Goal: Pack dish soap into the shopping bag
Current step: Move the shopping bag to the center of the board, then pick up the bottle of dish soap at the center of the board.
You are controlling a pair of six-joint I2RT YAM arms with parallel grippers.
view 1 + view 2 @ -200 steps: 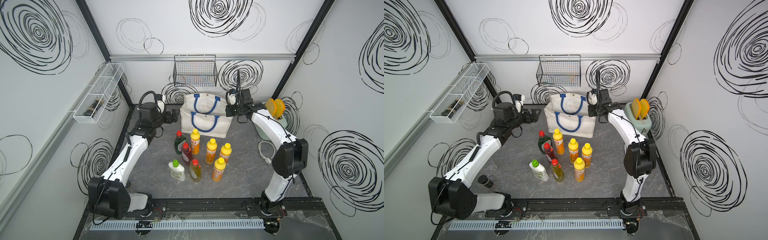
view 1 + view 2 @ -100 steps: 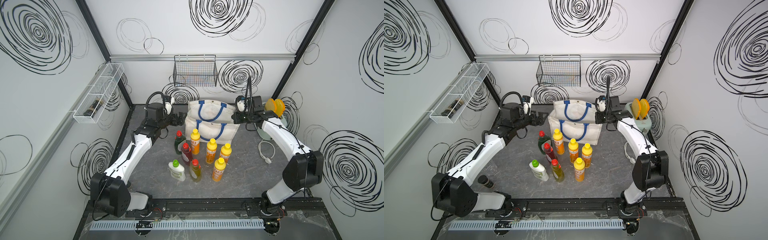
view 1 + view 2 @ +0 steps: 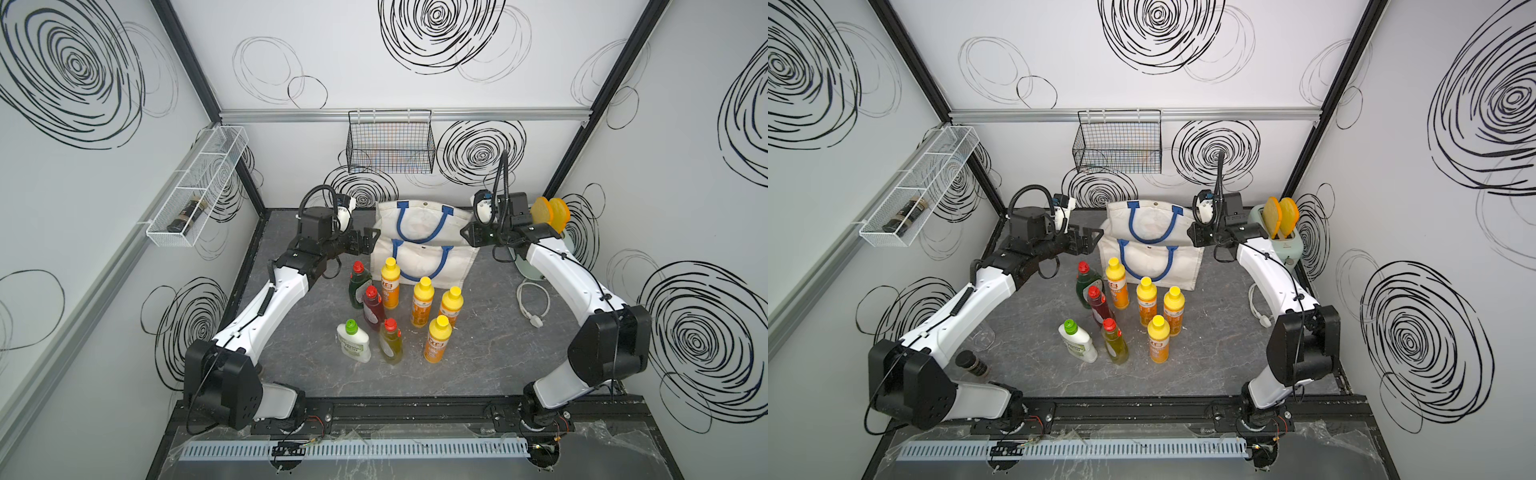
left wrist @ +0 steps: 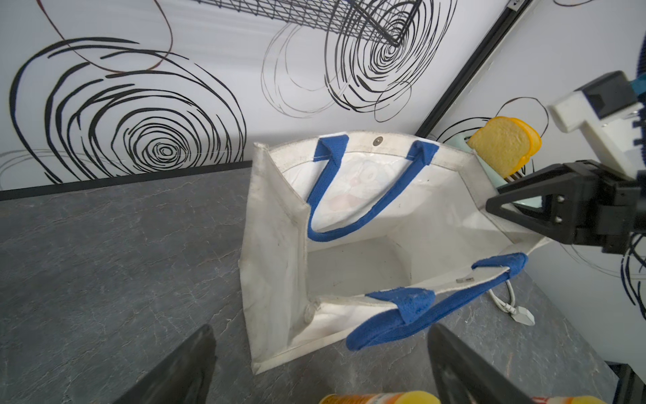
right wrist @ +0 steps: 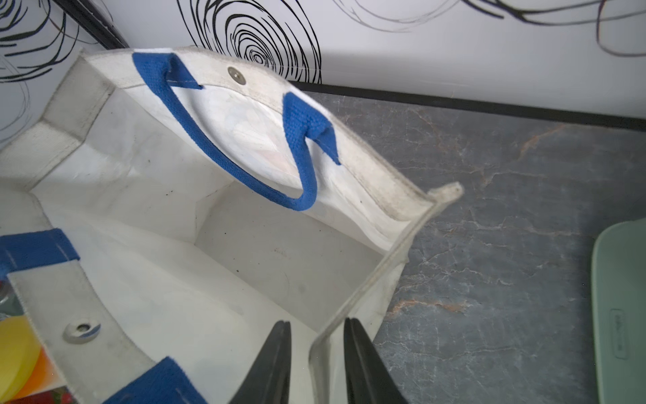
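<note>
Two claws: left claw (image 3: 370, 241) wide beside shopping bag (image 3: 459, 266), right claw (image 5: 317, 321) narrow astride its wall.

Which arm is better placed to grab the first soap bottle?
Probably left: the left gripper is open, empty, near the dark green bottle; the right gripper straddles a wall of the shopping bag.

Both arms reach forward; left gripper (image 3: 369, 242) jaws wide apart; right gripper (image 3: 464, 233) jaws parted (only narrowly).
</note>
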